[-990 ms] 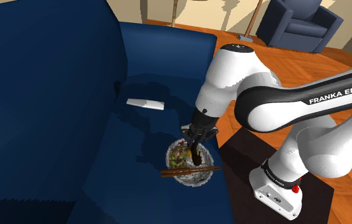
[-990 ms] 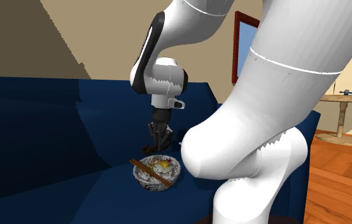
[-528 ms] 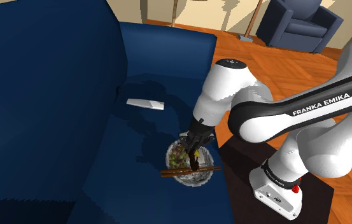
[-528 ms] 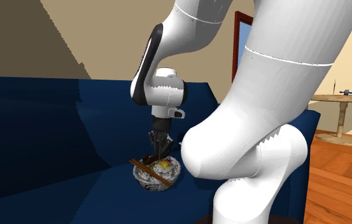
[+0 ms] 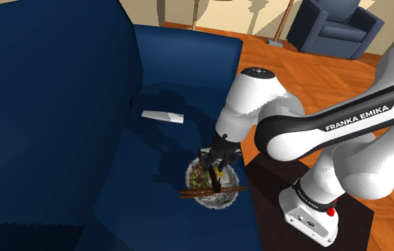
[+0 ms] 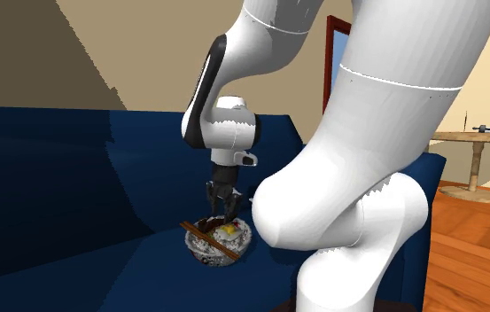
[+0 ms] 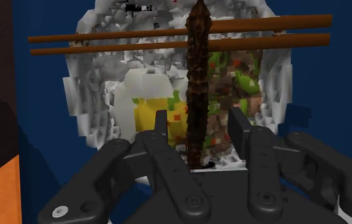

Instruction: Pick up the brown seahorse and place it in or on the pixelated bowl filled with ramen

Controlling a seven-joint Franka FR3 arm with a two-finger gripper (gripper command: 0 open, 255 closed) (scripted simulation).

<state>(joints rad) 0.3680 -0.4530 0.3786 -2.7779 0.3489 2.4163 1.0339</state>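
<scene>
The jaws are released, spread apart either side of the brown seahorse point(image 7: 198, 95), which lies flat across the ramen bowl point(image 7: 88, 108). Lying that flat, I reckon a finger brushing it on the way up could hardly topple it over the rim onto the sofa point(image 5: 81, 142).

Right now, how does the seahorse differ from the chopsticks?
The seahorse is one dark, knobbly piece; the chopsticks are two smooth, straight, lighter sticks. The chopsticks span the bowl from rim to rim; the seahorse crosses them, running over the food. The seahorse sits untouched between the fingers of the open gripper; the chopsticks lie beyond them. Both are brown, long and thin.
</scene>
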